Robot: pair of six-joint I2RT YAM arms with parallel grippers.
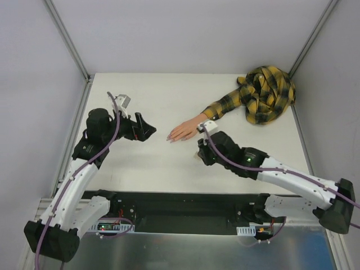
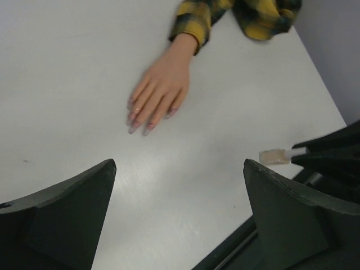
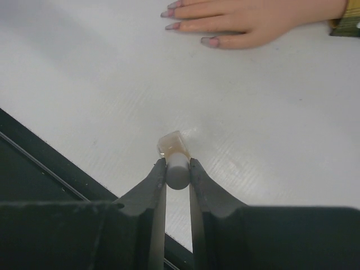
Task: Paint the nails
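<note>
My right claw [image 3: 178, 166] was pressed onto the white cap [image 3: 178, 173] of a small beige bottle [image 3: 171, 143], one finger on each side of the cap. The bottle pointed out past the fingertips, over the white tabletop [image 3: 84, 84]. I could not tell whether it touched the surface.

Just ahead of the bottle lay the mannequin hand [image 1: 185, 130], palm down and fingers together. It was flat on the tabletop, near the middle. The nails [image 2: 134, 128], pale lilac-pink, tipped those fingers and pointed towards my left side. From the right wrist view they sat at the top edge, apart from the bottle.

The wrist ran back into a yellow-and-black plaid sleeve [image 1: 264, 94], bunched in a heap at the far right corner.

My left claw [image 2: 180, 169] was spread wide, its two dark fingers far apart. It hung over the tabletop on the left, aimed at the fingertips but well apart from them. From there I also saw the bottle and my right claw off to the right.
</note>
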